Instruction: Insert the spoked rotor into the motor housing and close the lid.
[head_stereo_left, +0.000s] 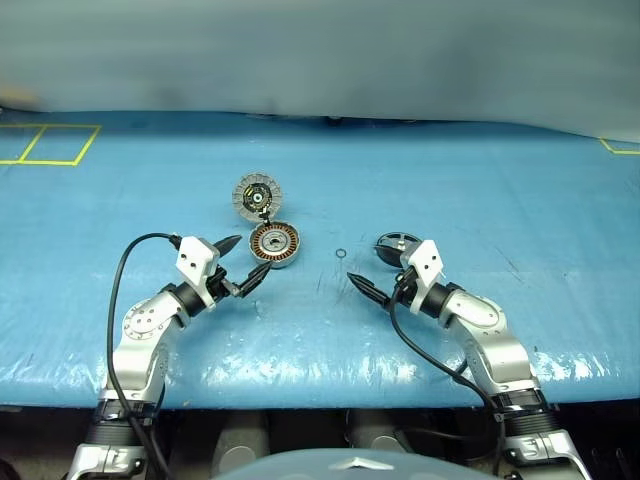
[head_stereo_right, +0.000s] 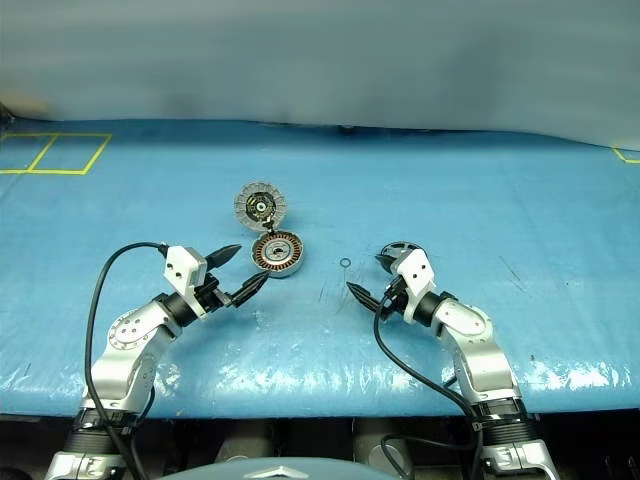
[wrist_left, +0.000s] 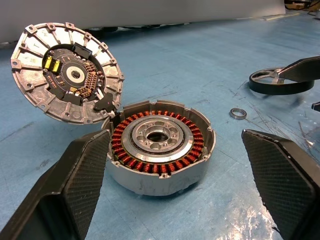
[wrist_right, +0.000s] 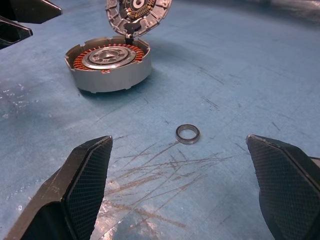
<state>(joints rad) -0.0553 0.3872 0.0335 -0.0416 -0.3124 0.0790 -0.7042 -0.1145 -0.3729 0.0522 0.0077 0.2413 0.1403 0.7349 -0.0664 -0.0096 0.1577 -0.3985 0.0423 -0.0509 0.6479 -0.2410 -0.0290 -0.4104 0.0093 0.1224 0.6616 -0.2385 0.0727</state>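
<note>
- Where the blue table cover (head_stereo_left: 480, 190) spreads across the whole work surface, yellow tape lines (head_stereo_left: 50, 145) mark squares at its far left corner; its middle is scuffed with dark scratches.
- The left gripper (head_stereo_left: 243, 265) stands wide open and empty, its fingertips just beside the near-left wall of the motor housing without touching it.
- The right gripper (head_stereo_left: 372, 268) is likewise spread wide and holds nothing; its upper finger reaches over the spoked rotor.
- The motor housing (head_stereo_left: 275, 245) sits near the table's middle, a short silver cup with a ring of copper-brown windings around a silver hub.
- The lid (head_stereo_left: 257, 194) stands tilted open at the housing's far edge, inner face showing: pale segmented rim, dark centre with small yellow parts. No writing is legible.
- The spoked rotor (head_stereo_left: 396, 244) lies flat to the right, well apart from the housing, dark rim around silvery spokes.
- A small metal ring (head_stereo_left: 341, 253) lies between housing and rotor.
</note>
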